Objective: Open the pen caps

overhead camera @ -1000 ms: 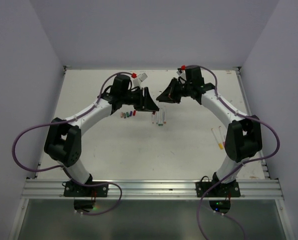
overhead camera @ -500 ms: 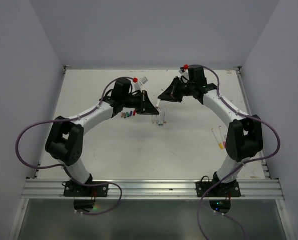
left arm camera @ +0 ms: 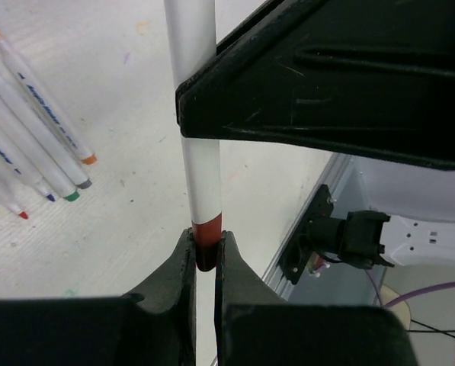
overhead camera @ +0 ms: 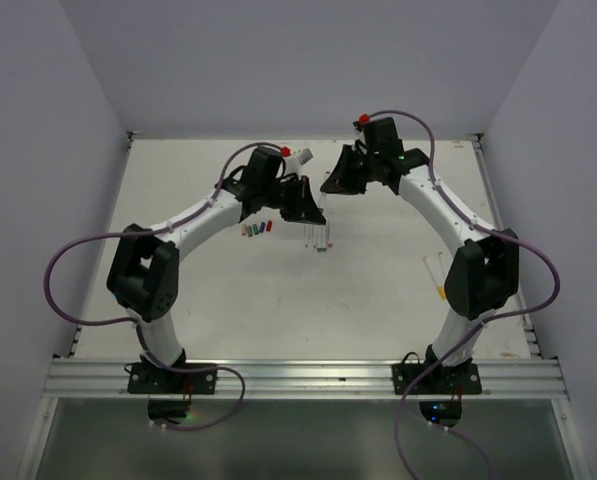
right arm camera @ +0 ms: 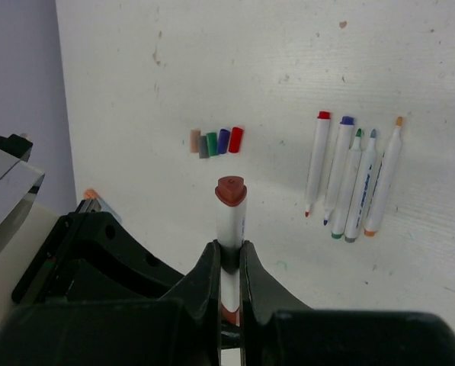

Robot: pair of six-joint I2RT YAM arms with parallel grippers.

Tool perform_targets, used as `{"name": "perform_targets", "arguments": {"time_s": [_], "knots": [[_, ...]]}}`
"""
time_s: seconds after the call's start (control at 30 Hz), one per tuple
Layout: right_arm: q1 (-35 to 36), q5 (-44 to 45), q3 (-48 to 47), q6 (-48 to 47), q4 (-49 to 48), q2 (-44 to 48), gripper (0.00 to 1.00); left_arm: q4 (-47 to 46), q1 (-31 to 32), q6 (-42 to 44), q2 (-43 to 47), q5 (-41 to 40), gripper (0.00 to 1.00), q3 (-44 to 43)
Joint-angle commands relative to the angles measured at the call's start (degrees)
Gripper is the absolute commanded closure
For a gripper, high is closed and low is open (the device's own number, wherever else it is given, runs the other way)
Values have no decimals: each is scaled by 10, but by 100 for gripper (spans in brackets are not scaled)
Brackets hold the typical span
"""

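From the top camera, I see both arms meeting over the far half of the table [overhead camera: 208,300]. The left gripper [overhead camera: 313,208] and the right gripper [overhead camera: 333,183] are nose to nose. From here I cannot tell what they hold. A row of loose caps [overhead camera: 258,229] lies toward the far edge, left of the middle. Some bare pens [overhead camera: 319,238] lie just to its right. Two pens [overhead camera: 437,274] lie near the right edge, too small for me to see if they have caps.

The left wrist camera shows more. My left fingers are squeezed on the dark red cap [left arm camera: 208,227] of a white pen [left arm camera: 199,171]. The right gripper is clamped on the pen higher up. The cap looks like it is still on.

The right wrist camera shows my right fingers shut tight round the pen's white middle. Only here can I count. There are five loose caps and five bare pens.

So I think five are done. This one needs a pull. The two by the right edge may be left.
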State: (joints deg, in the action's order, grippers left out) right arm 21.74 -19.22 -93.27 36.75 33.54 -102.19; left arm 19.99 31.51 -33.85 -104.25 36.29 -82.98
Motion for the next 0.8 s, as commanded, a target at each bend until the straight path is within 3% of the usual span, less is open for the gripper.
{"name": "perform_targets", "arguments": {"time_s": [0.0,0.1,0.17,0.23,0.27,0.33,0.43,0.47,0.53,0.57,0.6,0.63,0.67,0.7,0.77], "knots": [[-12,-18,-16,21,-50,8,100,-157,5,-2,67,162,100,98],[-41,-129,32,88,-141,12,100,-336,-6,-92,98,271,100,190],[-57,-218,64,142,-268,11,100,-478,-13,-178,113,312,100,236],[-70,-253,95,199,-363,13,100,-543,-23,-239,126,323,100,284],[-72,-282,106,216,-393,16,100,-624,-25,-260,137,332,100,298],[-81,-292,160,305,-528,25,100,-666,-32,-294,141,340,100,314],[-90,-277,217,391,-627,30,100,-646,-44,-294,135,336,100,318],[-90,-275,217,368,-616,31,100,-600,-46,-276,136,325,100,317],[-90,-252,181,296,-457,35,100,-477,-62,-160,136,298,100,289],[-89,-241,160,209,-388,31,100,-283,-70,-98,130,225,100,268],[-90,-206,106,161,-234,26,100,-195,-90,-42,124,178,100,247],[-90,-177,74,114,-154,16,100,-94,-98,54,115,117,100,190],[-90,-153,45,35,-86,-4,100,43,-103,85,100,-24,100,173],[-90,-138,7,6,-2,-13,100,79,-106,116,96,-80,100,158],[-90,-87,-17,-48,62,-26,100,123,-108,120,103,-193,100,150]]}}
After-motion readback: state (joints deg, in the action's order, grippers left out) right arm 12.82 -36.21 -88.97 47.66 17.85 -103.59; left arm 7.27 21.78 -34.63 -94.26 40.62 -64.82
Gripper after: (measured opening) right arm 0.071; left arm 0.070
